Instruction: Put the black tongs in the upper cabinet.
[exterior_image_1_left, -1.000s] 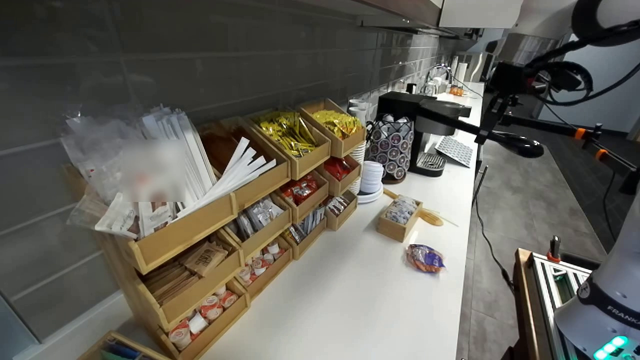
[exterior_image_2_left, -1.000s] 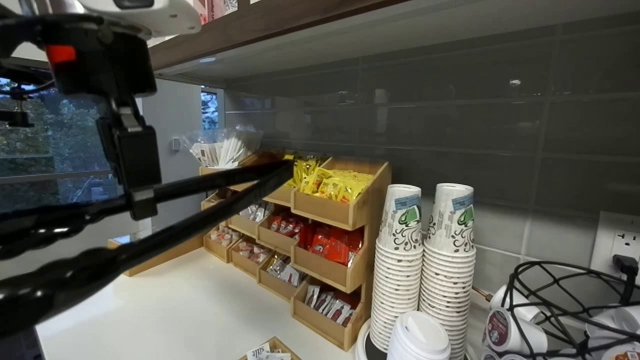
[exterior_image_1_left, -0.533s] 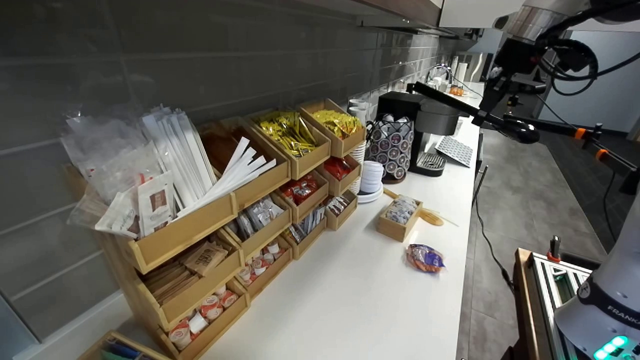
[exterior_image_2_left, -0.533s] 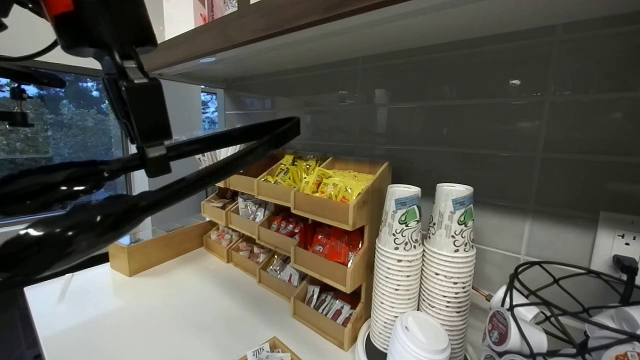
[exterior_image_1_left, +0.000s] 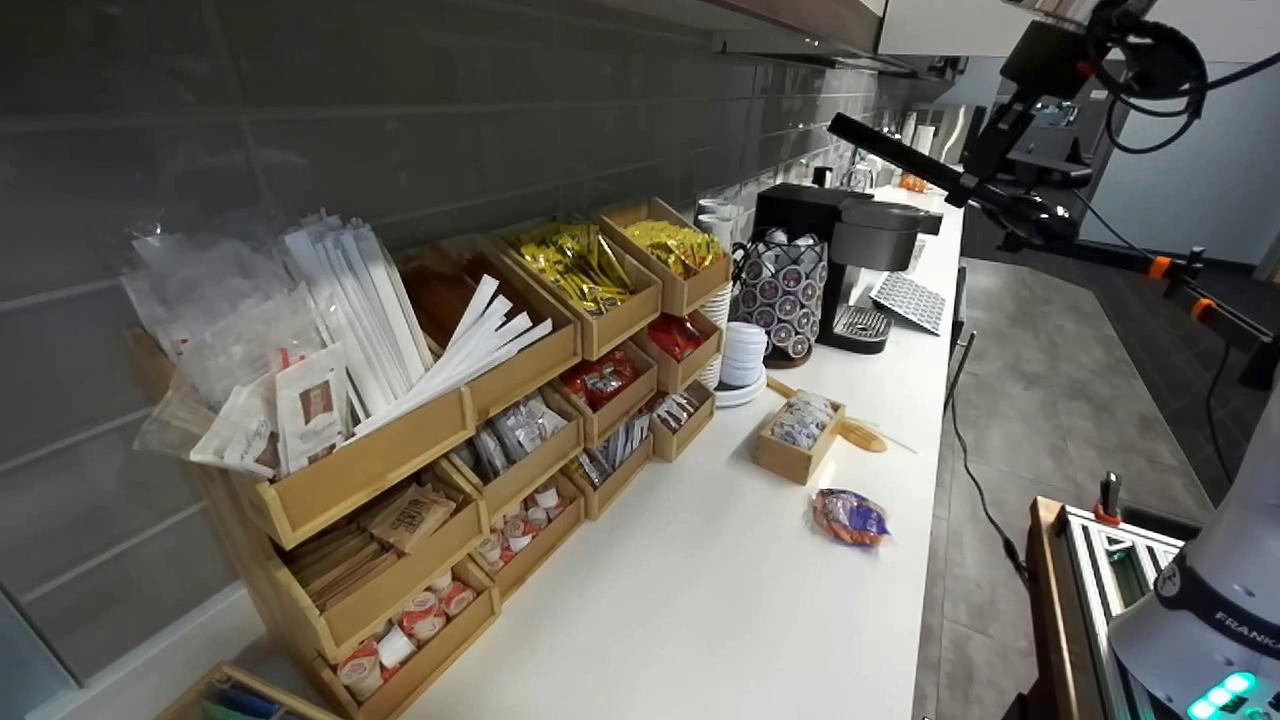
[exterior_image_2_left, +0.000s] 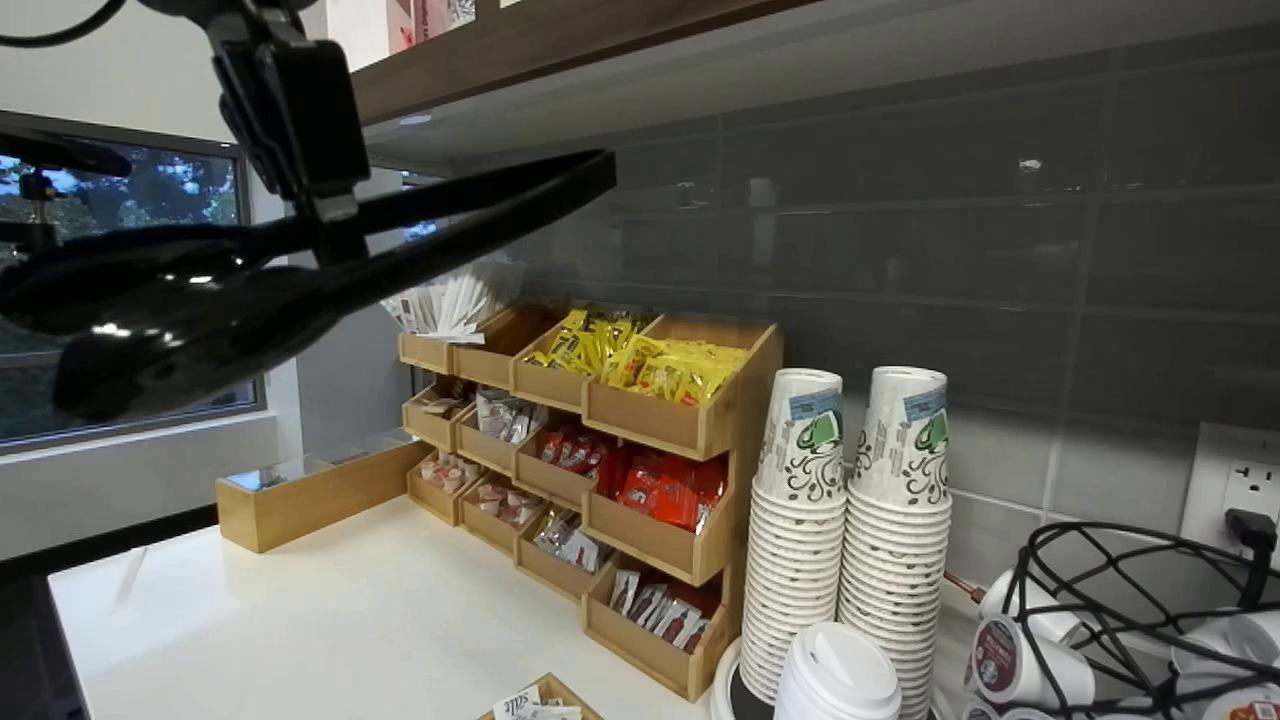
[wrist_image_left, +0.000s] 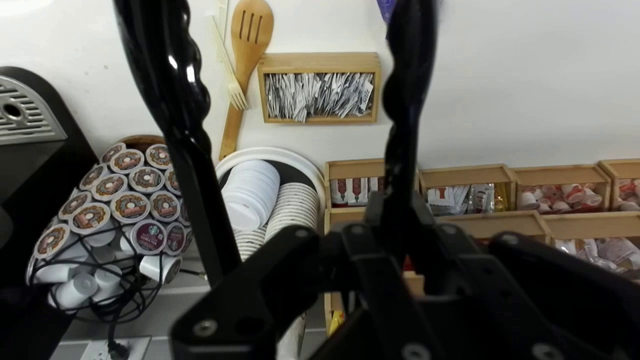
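Gripper (exterior_image_2_left: 340, 232): up in the air over the white counter (exterior_image_1_left: 690, 600); fingers drawn in tight on one arm of the black tongs (exterior_image_2_left: 460, 243).
Second arm: to one side of the gripper, apart from its fingers; the pair spreads toward the wavy ends.
Tilt: narrow loop end reaches from gripper toward the tiled wall (exterior_image_2_left: 900, 270), higher; wavy ends lower, on the gripper's opposite side.
Upper cabinet (exterior_image_2_left: 600, 40): wall side of the gripper; long lower edge shows in both exterior views. Tongs outside it, apart.
Underneath, wall side: wooden tiered rack (exterior_image_2_left: 645, 415); stacked paper cups (wrist_image_left: 292, 210) just beside it.
Lower, past the cups from the rack: piled coffee pods (wrist_image_left: 130, 206), then black coffee machine (exterior_image_1_left: 870, 240).
Underneath, room side: small wooden box (wrist_image_left: 320, 60) holding paper packets (wrist_image_left: 300, 95); slotted wooden spoon (wrist_image_left: 244, 62) near it; colourful packet (exterior_image_1_left: 850, 516), lying on the counter.
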